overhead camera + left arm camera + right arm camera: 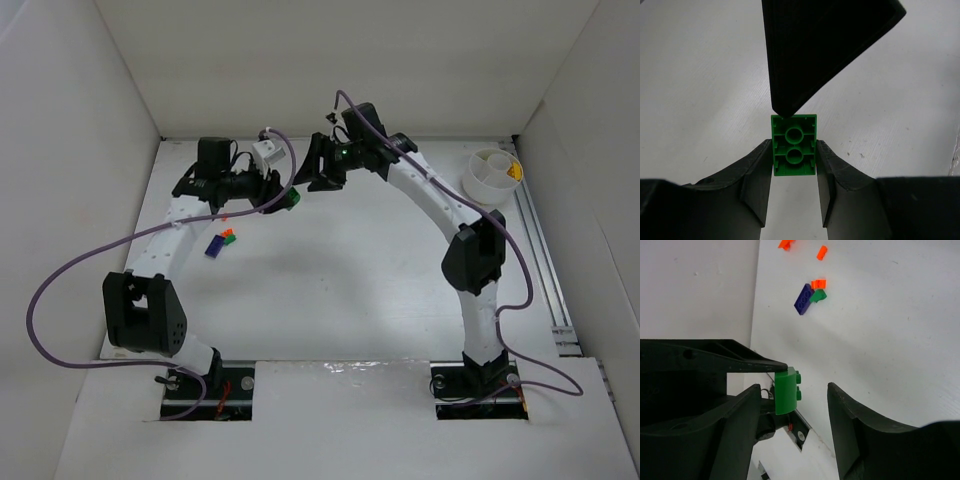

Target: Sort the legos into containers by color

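Left wrist view: green lego [794,145] pinched between left gripper [794,162] pads, hollow underside toward lens. At its 12 o'clock edge, one fingertip [790,97] of right gripper [795,389]; spread wide either side of same brick, not clamping. Top external view, farther out on table [340,300], 9 o'clock: loose legos [218,242], dark blue, orange, green, bunched. Farthest in top external view, 2 o'clock: white cup [480,183], yellow piece [513,172] in one wedge.
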`<action>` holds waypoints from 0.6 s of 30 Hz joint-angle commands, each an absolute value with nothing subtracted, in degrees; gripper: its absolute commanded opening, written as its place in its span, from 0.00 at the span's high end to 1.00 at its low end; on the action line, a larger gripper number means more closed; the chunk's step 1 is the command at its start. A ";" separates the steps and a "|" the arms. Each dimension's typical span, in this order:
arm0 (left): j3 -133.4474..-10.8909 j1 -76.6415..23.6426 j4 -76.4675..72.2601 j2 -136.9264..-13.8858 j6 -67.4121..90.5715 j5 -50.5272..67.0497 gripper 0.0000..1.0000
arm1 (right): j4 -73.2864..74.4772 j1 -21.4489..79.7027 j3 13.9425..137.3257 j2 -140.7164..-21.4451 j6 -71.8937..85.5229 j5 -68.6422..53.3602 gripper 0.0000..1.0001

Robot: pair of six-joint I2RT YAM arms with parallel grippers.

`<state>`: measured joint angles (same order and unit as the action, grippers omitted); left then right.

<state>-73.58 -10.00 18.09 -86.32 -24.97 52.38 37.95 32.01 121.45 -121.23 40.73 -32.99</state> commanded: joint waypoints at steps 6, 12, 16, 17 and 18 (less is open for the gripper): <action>-77.52 -9.93 18.19 -86.13 -25.49 54.93 0.81 | 39.37 33.49 123.66 -121.46 39.29 -32.87 0.41; -77.52 -9.93 18.19 -86.66 -25.49 54.93 0.81 | 40.52 34.54 124.19 -121.99 37.88 -34.27 0.50; -77.52 -9.93 18.19 -86.66 -25.49 54.93 0.81 | 40.52 34.54 124.19 -122.61 37.35 -36.64 0.50; -77.52 -9.93 18.19 -86.66 -26.01 54.93 0.81 | 40.52 34.54 124.19 -123.13 37.35 -37.43 0.50; -77.52 -10.45 18.19 -86.66 -26.02 54.93 0.81 | 40.52 34.54 124.19 -123.13 37.35 -37.44 0.53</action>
<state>-75.07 -10.02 18.48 -87.22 -25.06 53.08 40.49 34.00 121.47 -122.30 38.24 -35.16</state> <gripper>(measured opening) 0.327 0.478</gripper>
